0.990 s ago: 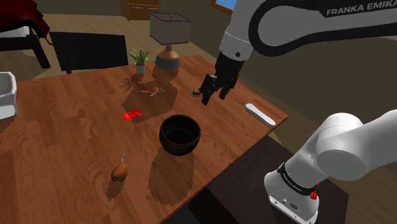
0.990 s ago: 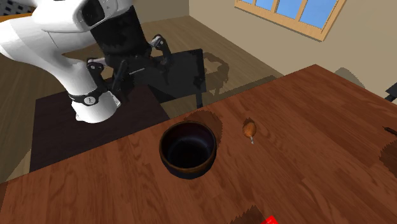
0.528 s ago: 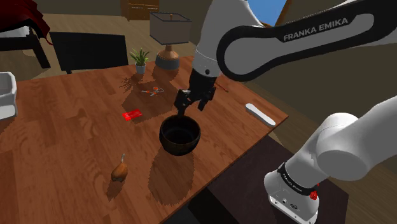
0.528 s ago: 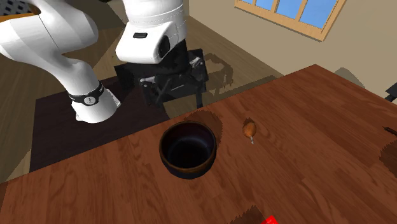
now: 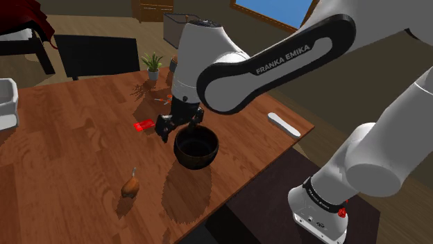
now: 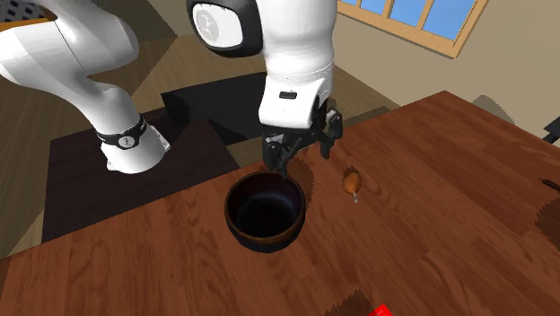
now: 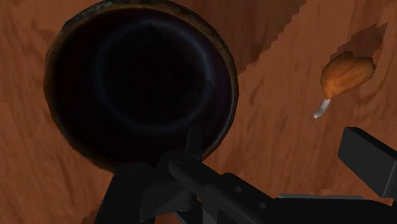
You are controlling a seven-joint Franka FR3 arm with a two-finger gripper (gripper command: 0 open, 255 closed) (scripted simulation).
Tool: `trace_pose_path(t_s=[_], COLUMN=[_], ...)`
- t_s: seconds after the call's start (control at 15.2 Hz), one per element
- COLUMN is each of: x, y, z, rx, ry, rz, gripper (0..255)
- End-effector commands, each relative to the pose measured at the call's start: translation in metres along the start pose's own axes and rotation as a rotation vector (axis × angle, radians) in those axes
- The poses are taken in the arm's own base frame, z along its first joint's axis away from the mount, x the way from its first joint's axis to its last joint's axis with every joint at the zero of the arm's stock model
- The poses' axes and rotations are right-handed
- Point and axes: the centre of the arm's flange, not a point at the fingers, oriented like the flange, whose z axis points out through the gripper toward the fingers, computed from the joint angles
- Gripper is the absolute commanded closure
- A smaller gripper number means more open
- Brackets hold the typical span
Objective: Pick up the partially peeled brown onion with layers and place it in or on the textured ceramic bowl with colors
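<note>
Shoulder view: the small brown onion with a pale stalk (image 5: 130,186) lies on its side on the reddish wooden table (image 5: 62,159). It is untouched, near-left of the dark round bowl (image 5: 194,163), apart from it and well in from the table's near edge. The all-black gripper (image 5: 179,129) hovers over the bowl's far-left rim, fingers spread with nothing between them; the second exterior view confirms it (image 6: 301,154).

Risks, as judged:
- The hand looks low over the rim. A sideways run toward the onion without lifting could clip the bowl and shove it.
- The onion is rounded and tapering. A close that lands off-centre, or on the stalk, may squirt it out or set it rolling.
- With the table edge well away, a nudge from a descending finger is unlikely to send the onion off.
- The flat red item (image 5: 144,125) lies left of the gripper, well away from the likely path, so little concern.
</note>
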Motion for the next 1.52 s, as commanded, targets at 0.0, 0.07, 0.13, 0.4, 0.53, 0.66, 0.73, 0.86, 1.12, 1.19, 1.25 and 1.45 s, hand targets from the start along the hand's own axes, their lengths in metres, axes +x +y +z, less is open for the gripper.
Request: trace_pose_path(t_s=[0.0, 0.07, 0.13, 0.4, 0.53, 0.66, 0.73, 0.86, 1.12, 1.19, 1.25, 1.45], x=[0.007, 0.011, 0.015, 0.032, 0.036, 0.036, 0.036, 0.036, 0.036, 0.036, 0.036, 0.036], y=[-0.020, -0.029, -0.039, -0.076, -0.084, -0.084, -0.084, -0.084, -0.083, -0.083, -0.083, -0.083], z=[0.018, 0.026, 0.034, 0.067, 0.079, 0.090, 0.095, 0.106, 0.114, 0.114, 0.114, 0.114], rx=[0.000, -0.001, -0.003, -0.007, -0.007, -0.007, -0.007, -0.007, -0.007, -0.007, -0.007, -0.007], ry=[0.005, 0.008, 0.010, 0.020, 0.022, 0.022, 0.022, 0.022, 0.022, 0.022, 0.022, 0.022], rz=[0.005, 0.007, 0.009, 0.018, 0.019, 0.019, 0.019, 0.019, 0.019, 0.019, 0.019, 0.019], gripper=[0, 0, 0, 0, 0, 0, 0, 0, 0, 0, 0, 0])
